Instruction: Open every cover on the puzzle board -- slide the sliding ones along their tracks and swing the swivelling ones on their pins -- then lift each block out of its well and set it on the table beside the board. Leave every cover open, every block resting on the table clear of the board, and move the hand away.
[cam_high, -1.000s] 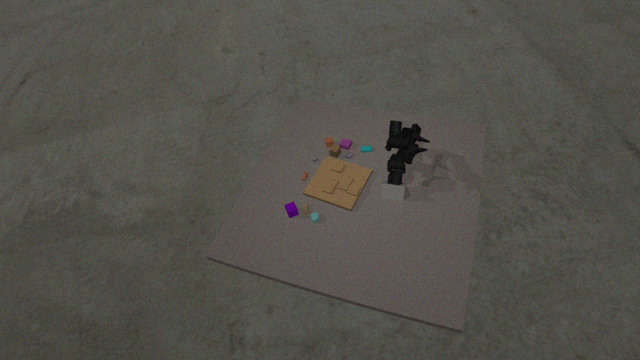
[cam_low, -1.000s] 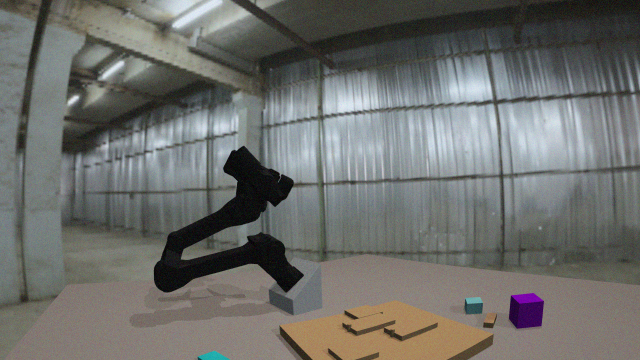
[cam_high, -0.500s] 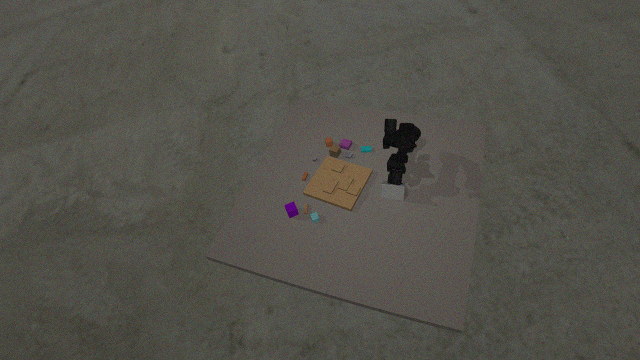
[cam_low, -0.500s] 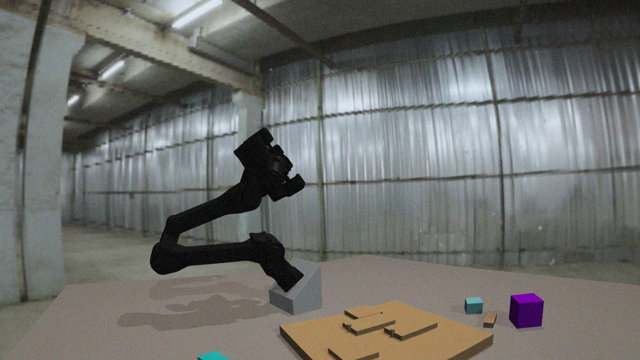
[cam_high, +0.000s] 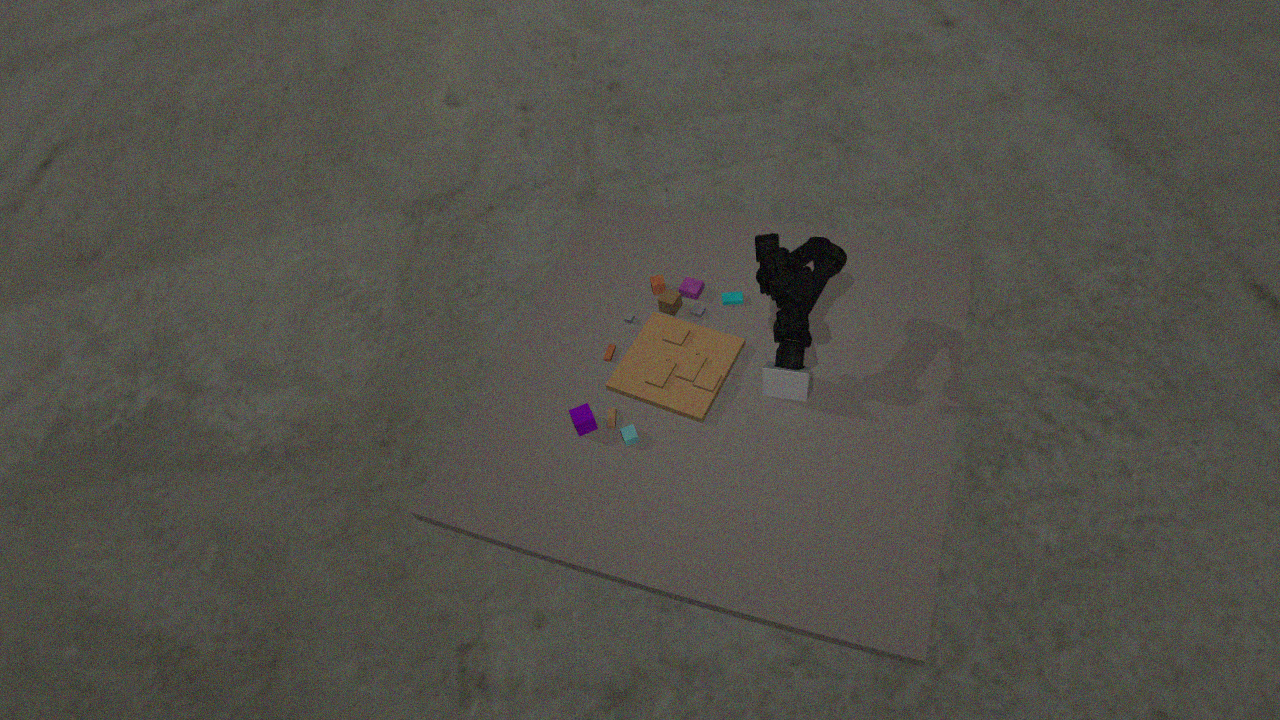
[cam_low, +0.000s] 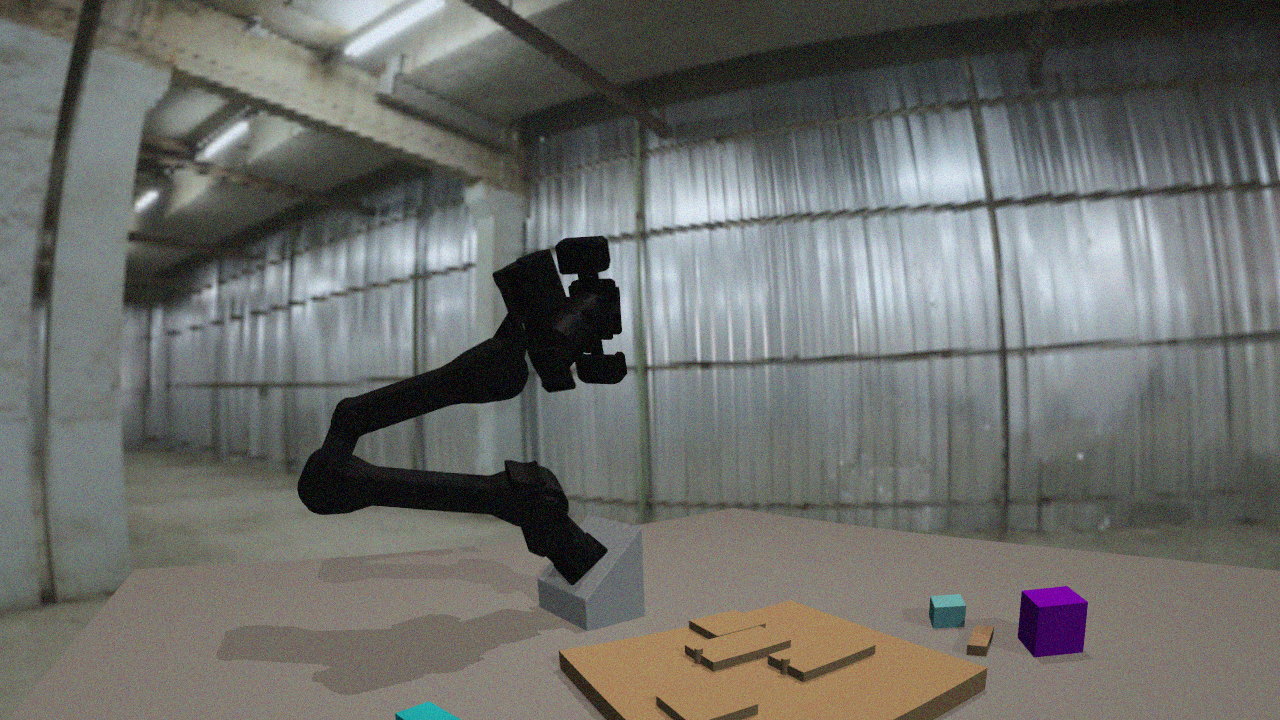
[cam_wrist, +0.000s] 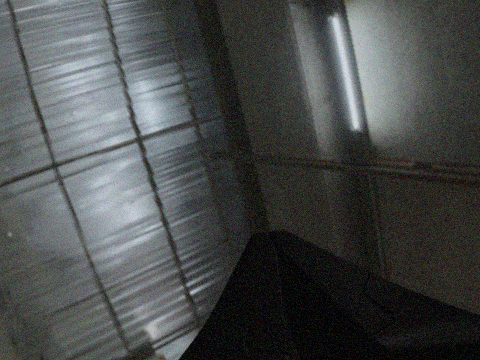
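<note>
The wooden puzzle board (cam_high: 630, 376) (cam_low: 921, 669) lies flat on the table. Several flat covers sit on it: one by itself (cam_high: 675, 334) (cam_low: 708, 710), and a group with a middle cover (cam_high: 691, 368) (cam_low: 747, 648), one beside it (cam_high: 661, 374) (cam_low: 830, 660) and one nearest the arm base (cam_high: 707, 382) (cam_low: 723, 622). Two group covers show small knobs. No open well or block on the board can be made out. My gripper (cam_wrist: 268, 248) is shut and empty, its fingers together in the wrist view. It is raised high, away from the board, facing wall and ceiling.
Around the board lie a purple cube (cam_high: 582, 419) (cam_low: 1053, 622), pale teal block (cam_high: 629, 434) (cam_low: 947, 612), tan piece (cam_high: 611, 417) (cam_low: 980, 640), orange bar (cam_high: 609, 352), orange block (cam_high: 657, 284), brown cube (cam_high: 669, 302), magenta block (cam_high: 691, 287), cyan block (cam_high: 733, 298) (cam_low: 426, 711) and small grey pieces (cam_high: 698, 310) (cam_high: 629, 318).
</note>
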